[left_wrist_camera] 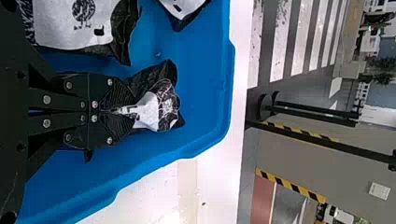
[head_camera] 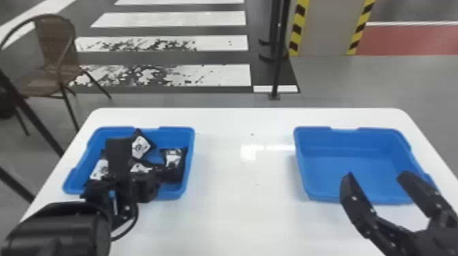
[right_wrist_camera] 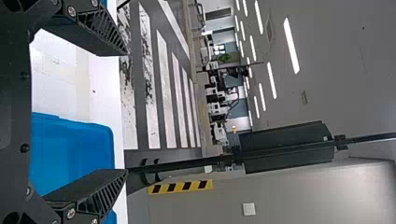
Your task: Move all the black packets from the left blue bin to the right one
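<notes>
Over the right part of the left blue bin [head_camera: 189, 149], my left gripper [head_camera: 169, 169] is low beside a black packet with a white label [head_camera: 174, 157]. In the left wrist view, the left gripper [left_wrist_camera: 116, 110] has its fingers together, pinching that packet [left_wrist_camera: 161, 106] at its near end. Other black packets [head_camera: 140, 145] lie in the same bin, partly hidden by the left arm. My right gripper [head_camera: 377, 176] stands open above the near part of the right blue bin [head_camera: 347, 165], which holds no packets; its spread fingers in the right wrist view have nothing between them [right_wrist_camera: 125, 112].
Both bins stand on a white table [head_camera: 235, 177], with a wide stretch of tabletop between them. Behind the table are a brown chair [head_camera: 54, 64] at the left and a black post [head_camera: 278, 64] past the far edge.
</notes>
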Tool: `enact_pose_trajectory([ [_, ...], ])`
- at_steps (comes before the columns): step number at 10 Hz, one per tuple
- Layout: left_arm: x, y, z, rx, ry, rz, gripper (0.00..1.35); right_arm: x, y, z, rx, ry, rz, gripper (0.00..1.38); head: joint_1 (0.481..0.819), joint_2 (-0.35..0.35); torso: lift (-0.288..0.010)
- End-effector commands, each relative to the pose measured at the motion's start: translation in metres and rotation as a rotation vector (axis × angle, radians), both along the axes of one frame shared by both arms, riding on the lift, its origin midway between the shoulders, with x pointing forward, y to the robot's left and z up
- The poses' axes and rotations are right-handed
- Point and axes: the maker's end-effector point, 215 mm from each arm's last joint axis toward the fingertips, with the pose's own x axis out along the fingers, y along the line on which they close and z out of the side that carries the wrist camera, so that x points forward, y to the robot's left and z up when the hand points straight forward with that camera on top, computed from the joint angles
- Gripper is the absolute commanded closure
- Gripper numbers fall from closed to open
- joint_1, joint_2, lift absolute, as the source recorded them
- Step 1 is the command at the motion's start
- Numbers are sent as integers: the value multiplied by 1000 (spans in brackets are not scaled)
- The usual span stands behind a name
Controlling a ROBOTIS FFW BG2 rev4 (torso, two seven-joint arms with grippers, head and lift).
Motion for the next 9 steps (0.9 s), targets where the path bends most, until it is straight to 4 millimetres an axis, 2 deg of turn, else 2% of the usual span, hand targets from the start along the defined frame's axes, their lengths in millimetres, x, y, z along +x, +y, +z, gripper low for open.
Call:
enact_pose_trajectory([
  [1,-20,18,12,5,-16,24,1205,1,3,4,0,-11,16,127,695,57,-140],
  [3,-38,27,41,2,-68,30,1205,6,18,15,8,-26,79,127,695,96,-140],
  [5,-48,11,79,-27,-145,-9,1205,13,44,13,37,-3,194,128,695,129,-140],
  [6,-52,-10,96,-63,-180,-52,1205,16,59,11,45,17,255,128,695,142,-140],
  [8,-63,-71,131,-154,-240,-169,1205,24,78,2,61,51,340,128,695,134,-140],
  [9,-70,-104,141,-212,-251,-231,1205,32,87,0,67,60,384,130,695,106,-140],
])
